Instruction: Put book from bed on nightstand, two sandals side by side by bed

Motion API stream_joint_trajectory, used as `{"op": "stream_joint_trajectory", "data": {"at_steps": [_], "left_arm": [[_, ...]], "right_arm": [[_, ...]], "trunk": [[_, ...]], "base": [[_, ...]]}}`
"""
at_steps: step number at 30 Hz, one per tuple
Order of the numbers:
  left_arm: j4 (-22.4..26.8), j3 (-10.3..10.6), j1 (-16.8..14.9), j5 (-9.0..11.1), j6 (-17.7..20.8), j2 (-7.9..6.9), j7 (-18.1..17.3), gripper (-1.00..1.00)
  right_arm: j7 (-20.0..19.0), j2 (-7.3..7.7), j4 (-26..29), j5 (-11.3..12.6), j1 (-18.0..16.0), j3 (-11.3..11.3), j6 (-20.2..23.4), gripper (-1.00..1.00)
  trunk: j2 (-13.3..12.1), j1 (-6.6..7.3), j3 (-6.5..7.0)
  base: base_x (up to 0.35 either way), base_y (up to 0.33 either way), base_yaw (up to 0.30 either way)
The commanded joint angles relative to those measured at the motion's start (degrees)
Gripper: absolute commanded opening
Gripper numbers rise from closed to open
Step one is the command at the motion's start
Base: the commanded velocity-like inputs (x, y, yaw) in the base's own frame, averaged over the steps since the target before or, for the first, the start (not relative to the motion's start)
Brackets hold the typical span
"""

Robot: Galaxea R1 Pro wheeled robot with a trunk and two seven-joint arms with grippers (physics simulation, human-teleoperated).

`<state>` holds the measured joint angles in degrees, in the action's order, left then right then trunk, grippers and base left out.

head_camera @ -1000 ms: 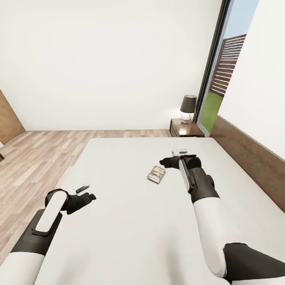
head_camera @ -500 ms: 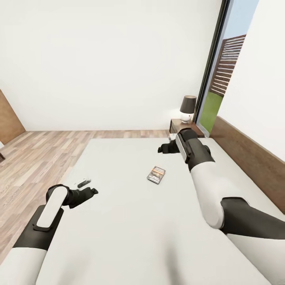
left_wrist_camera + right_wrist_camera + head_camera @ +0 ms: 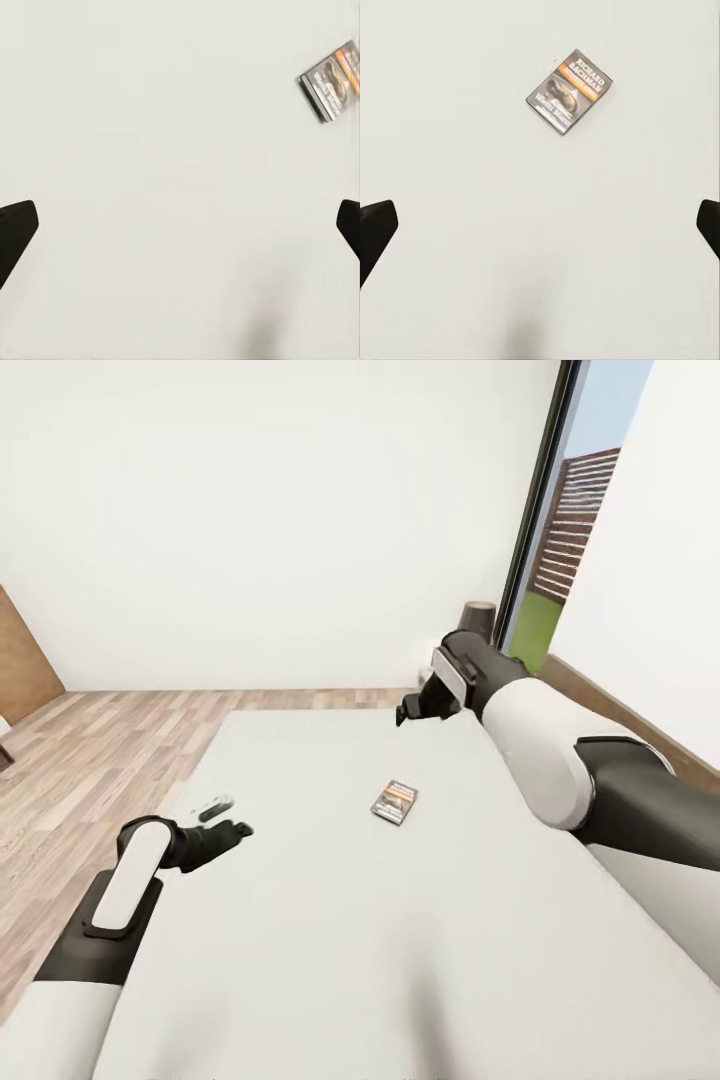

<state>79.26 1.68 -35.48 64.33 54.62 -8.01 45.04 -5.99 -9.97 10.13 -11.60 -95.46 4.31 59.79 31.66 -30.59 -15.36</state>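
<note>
Book [image 3: 395, 801] lay flat and untouched near the middle of the bed [image 3: 300, 920], in the same spot as a second earlier. Since then the right gripper [image 3: 413, 709] had risen from just beside it toward the far edge of the mattress, jaws spread wide, and its arm now hid most of the lamp [image 3: 480, 616]. The left gripper [image 3: 232, 830] had edged slightly forward, also spread and empty. The cover read "RICHARD BACHMAN" above an orange band.
</note>
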Motion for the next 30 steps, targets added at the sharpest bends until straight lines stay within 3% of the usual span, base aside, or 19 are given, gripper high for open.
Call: {"op": "stream_joint_trajectory", "data": {"at_steps": [1, 11, 23, 30], "left_arm": [[1.13, 0.10, -0.08, 0.54, 0.16, 0.37, 0.63, 1.00], [10.06, 0.16, 0.58, 1.20, 0.45, 2.26, 0.83, 1.00], [12.34, -0.62, 0.92, 9.01, 0.49, 1.85, 5.68, 1.00], [12.45, -0.61, 0.89, 11.95, 0.49, 1.75, 7.94, 1.00]], "right_arm": [[-0.25, -0.03, 0.05, -0.69, -1.04, 0.41, 0.21, 1.00], [1.59, -0.03, 0.03, -0.85, -2.48, 0.38, 0.21, 1.00], [2.20, -0.03, -0.02, -1.04, -1.61, 0.37, 0.21, 1.00], [2.21, -0.03, -0.03, -1.03, 0.61, 0.29, 0.21, 1.00]], "trunk": [[0.08, -0.03, -0.17], [0.08, -0.03, -0.97], [0.08, -0.03, -2.03], [2.89, -1.56, -3.91]], "base": [[0.000, 0.000, 0.000], [0.000, 0.000, 0.000], [0.000, 0.000, 0.000], [0.000, 0.000, 0.000]]}}
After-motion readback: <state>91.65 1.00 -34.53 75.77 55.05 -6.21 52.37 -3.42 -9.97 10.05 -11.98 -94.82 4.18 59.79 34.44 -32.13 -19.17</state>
